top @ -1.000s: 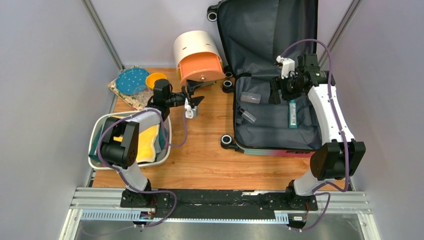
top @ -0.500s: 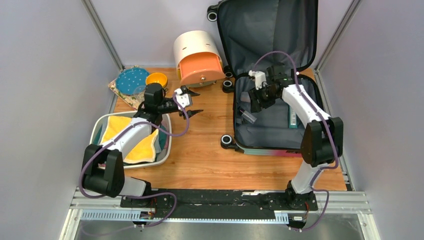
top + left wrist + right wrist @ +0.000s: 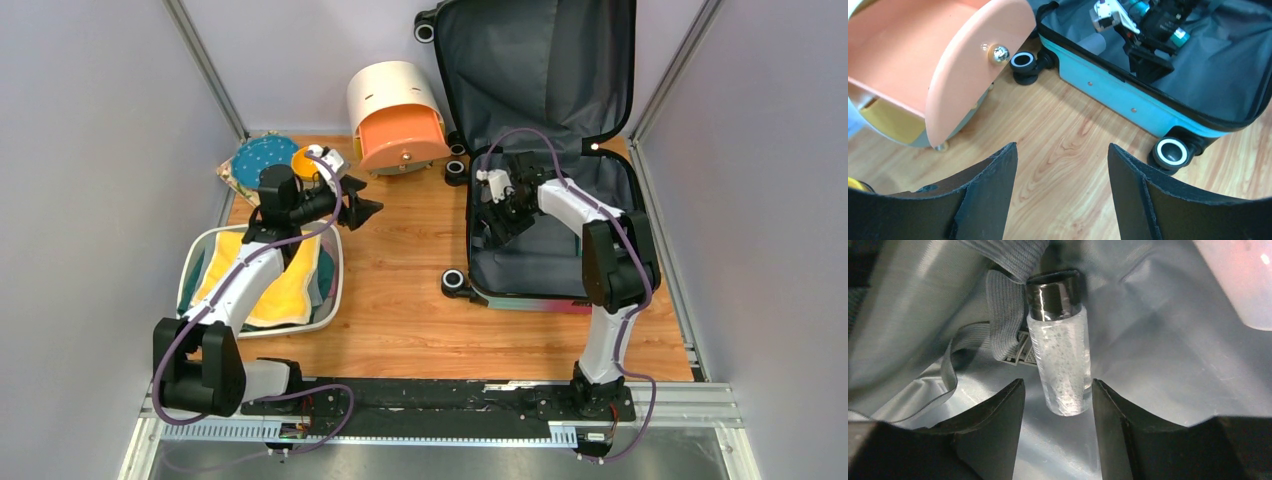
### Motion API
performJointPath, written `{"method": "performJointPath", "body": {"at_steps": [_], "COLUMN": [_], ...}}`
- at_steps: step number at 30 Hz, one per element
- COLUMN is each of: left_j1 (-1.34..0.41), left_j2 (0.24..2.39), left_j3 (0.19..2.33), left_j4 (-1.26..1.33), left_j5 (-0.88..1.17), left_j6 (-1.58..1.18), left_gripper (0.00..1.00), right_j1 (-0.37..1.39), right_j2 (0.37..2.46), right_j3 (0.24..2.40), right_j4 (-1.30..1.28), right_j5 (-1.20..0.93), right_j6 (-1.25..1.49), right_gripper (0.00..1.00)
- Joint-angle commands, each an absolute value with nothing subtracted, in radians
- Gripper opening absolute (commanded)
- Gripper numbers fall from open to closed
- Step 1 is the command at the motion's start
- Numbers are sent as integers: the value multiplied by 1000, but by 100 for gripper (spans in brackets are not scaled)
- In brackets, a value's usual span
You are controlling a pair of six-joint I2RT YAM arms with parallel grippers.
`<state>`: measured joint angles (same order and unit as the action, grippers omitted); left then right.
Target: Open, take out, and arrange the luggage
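The left pincer (image 3: pixel 1062 150) hangs open over the tabletop (image 3: pixel 400 290) by the orange drawer (image 3: pixel 400 130). The suitcase (image 3: pixel 540 262) lies open on the right. Inside it, the right pincer (image 3: pixel 1058 385) has a little bottle (image 3: pixel 1060 355) between its jaws, squeezed or not I cannot tell

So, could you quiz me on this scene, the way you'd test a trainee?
1. True or false: the luggage is lying open.
2. What sits between the fingers of the right end effector? A) a clear bottle with a dark cap B) a yellow cloth C) a spoon
3. Fill in: the left end effector is open and holds ___.
Key: 1 true; 2 A; 3 nothing.
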<state>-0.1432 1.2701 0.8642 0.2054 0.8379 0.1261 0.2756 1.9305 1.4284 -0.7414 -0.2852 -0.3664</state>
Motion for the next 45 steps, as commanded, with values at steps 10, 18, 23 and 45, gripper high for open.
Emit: {"method": "performJointPath", "body": {"at_steps": [10, 18, 23, 45], "left_j1": [-110, -74, -22, 46], "left_j2": [1246, 1213, 1190, 1072], "left_j3": [856, 828, 793, 653], "left_j4": [256, 310, 348, 462], "left_j5": [735, 703, 683, 647], "left_j6": [-126, -190, -256, -314], "left_gripper": [72, 72, 72, 72], "right_j1": [287, 290, 362, 587], "right_j2": [1895, 1784, 1798, 2146], "right_j3": [1454, 1758, 1978, 2329], "right_j4": [-707, -738, -594, -431], "right_j5": [-175, -141, -112, -66], "right_j6": [-446, -569, -731, -945], "right_gripper": [22, 13, 14, 24]}}
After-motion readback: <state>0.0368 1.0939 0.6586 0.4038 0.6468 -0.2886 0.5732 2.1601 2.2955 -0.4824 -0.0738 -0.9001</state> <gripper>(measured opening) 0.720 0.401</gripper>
